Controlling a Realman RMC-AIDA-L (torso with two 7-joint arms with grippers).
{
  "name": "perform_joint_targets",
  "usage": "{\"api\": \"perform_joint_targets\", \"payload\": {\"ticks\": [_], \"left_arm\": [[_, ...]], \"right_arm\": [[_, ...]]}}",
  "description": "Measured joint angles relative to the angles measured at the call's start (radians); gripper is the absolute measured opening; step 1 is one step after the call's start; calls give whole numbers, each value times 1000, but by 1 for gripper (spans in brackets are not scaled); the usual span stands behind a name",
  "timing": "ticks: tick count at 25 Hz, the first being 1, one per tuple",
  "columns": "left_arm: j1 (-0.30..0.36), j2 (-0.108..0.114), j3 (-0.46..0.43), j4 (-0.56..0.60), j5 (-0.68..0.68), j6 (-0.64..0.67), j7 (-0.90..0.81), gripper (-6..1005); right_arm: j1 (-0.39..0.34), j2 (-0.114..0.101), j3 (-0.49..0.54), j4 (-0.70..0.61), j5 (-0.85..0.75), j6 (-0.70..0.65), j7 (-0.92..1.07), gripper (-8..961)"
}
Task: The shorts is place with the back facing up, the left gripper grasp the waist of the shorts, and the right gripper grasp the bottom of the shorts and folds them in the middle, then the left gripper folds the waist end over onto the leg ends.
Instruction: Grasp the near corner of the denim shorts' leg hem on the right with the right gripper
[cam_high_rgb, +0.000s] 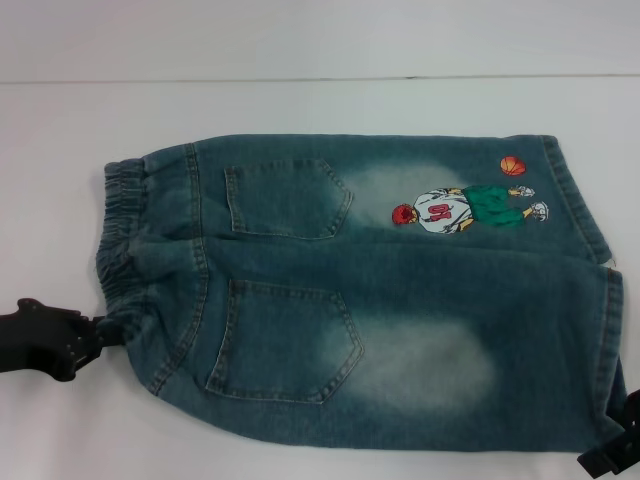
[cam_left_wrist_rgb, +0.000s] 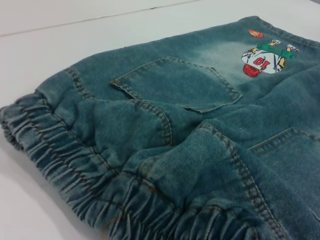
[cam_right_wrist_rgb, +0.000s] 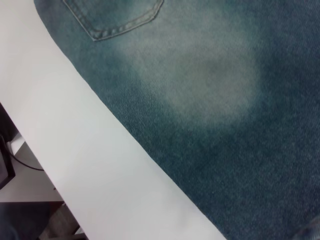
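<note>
The shorts (cam_high_rgb: 400, 300) lie flat on the white table, back up, with two patch pockets and the basketball player print (cam_high_rgb: 465, 208) showing. The ruffled waist (cam_high_rgb: 125, 240) is at the left and the bottom of the shorts (cam_high_rgb: 603, 300) at the right. My left gripper (cam_high_rgb: 100, 328) is at the near corner of the waist, shut on the gathered band, which bunches to a point there. The left wrist view looks along the waist (cam_left_wrist_rgb: 65, 170) from close by. At the near corner of the leg ends sits my right gripper (cam_high_rgb: 612, 455), touching the hem. The right wrist view shows the near leg (cam_right_wrist_rgb: 210, 90).
The white table (cam_high_rgb: 320, 110) runs beyond the shorts on all sides. A seam line crosses it at the back. In the right wrist view the table's near edge (cam_right_wrist_rgb: 45, 175) drops to a dark floor with a cable.
</note>
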Motion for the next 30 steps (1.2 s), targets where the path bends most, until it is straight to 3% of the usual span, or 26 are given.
{"api": "perform_joint_targets", "payload": {"ticks": [2,7,18,29,30], "left_arm": [[-1,1,-1,0,0,0,0,85],[-5,2,-2,-3,0,-1,0,85],[-9,5,0,-9,-5,-8,-7,86],[-8,1,-7,-24,-9,-14,-8,86],[-8,1,-9,-26,-11,-14,-8,86]], "right_arm": [[-4,1,-1,-9,0,5,0,906],[-12,2,-11,-23,-1,18,-17,721],[-9,1,-40,-29,-29,29,-10,473],[-53,7,-60,-59,-20,103,-47,41],[-57,7,-53,-60,0,99,-66,42]]}}
